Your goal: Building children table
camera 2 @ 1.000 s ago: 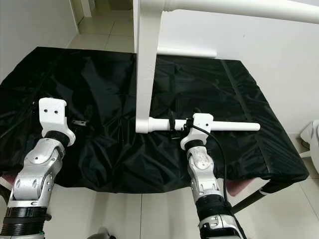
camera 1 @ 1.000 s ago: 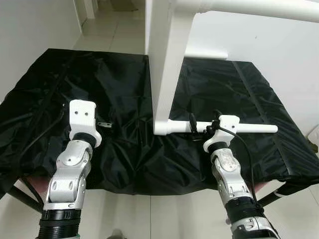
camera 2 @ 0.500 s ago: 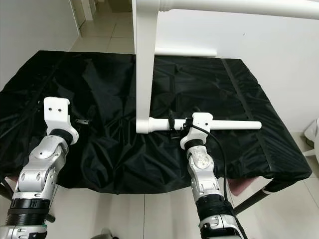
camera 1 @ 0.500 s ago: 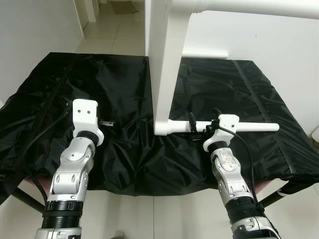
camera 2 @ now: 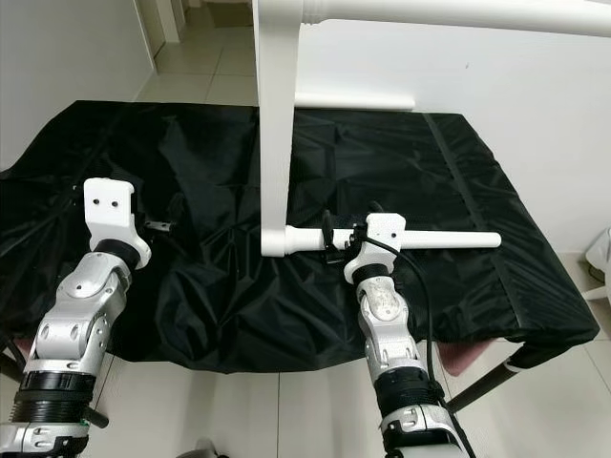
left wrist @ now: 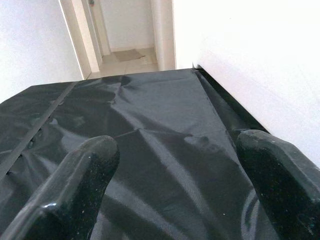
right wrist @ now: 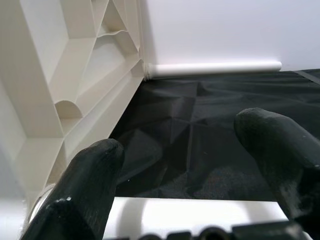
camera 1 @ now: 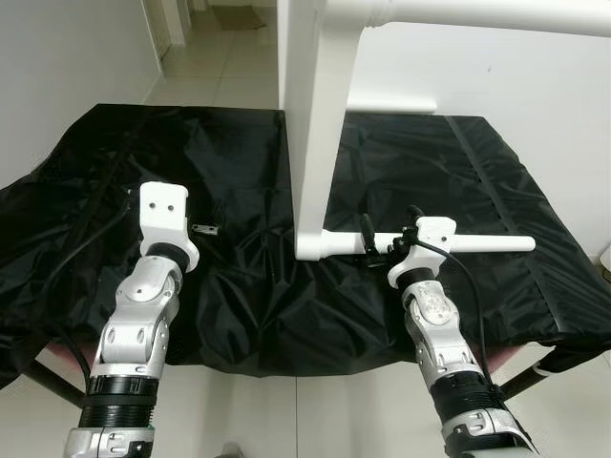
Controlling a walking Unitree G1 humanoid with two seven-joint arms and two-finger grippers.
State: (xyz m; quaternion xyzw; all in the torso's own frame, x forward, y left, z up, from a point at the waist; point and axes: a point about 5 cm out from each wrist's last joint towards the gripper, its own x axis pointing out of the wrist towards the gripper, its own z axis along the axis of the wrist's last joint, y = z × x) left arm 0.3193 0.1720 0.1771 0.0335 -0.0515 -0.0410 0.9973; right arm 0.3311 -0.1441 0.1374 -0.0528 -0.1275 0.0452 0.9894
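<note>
1. Two grippers work over our black cloth (camera 1: pixel 239 286); the left gripper (left wrist: pixel 175 185) hovers above it, fingers (left wrist: pixel 75 185) spread apart, gripping nothing.
2. On it we see a small metal part of the gripper itself.
3. At centre, our white table top (camera 1: pixel 310 124) stands on edge, one table leg (camera 1: pixel 477 244) pointing right.
4. Our right gripper (right wrist: pixel 195 170) reaches over that leg, fingers (right wrist: pixel 280 150) apart.
</note>
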